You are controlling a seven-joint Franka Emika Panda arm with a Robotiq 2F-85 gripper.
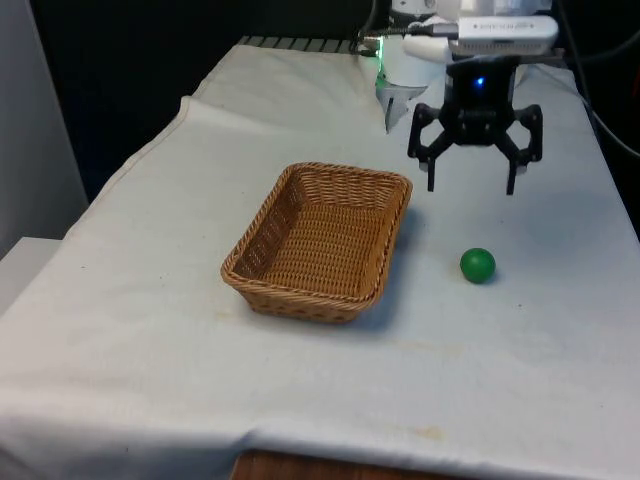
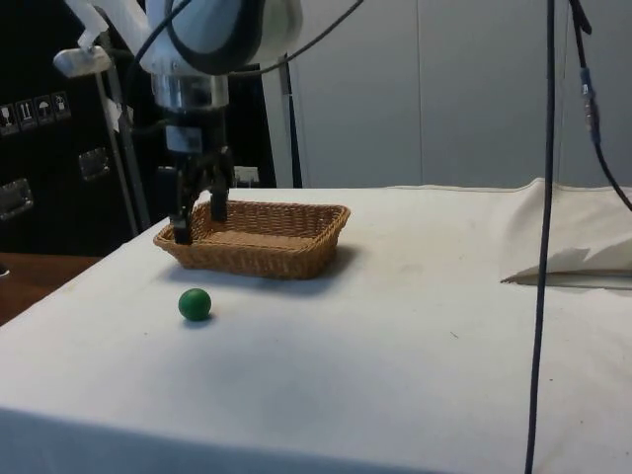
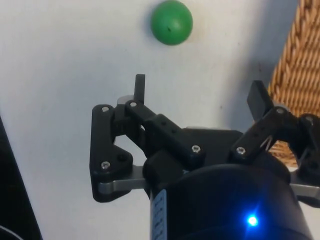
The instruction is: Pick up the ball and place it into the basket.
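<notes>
The hand [image 1: 471, 184] hangs above the surface [image 1: 300, 390], fingers spread wide and gripping nothing. The ball [image 1: 478, 265], a smooth green sphere, rests on the white cloth below the hand, nearer the front, apart from it. The basket [image 1: 322, 240], rectangular woven brown wicker, stands beside the ball.

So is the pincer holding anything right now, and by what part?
Nothing is held. The pincer hangs open above the cloth, and the green ball lies apart on it.
</notes>
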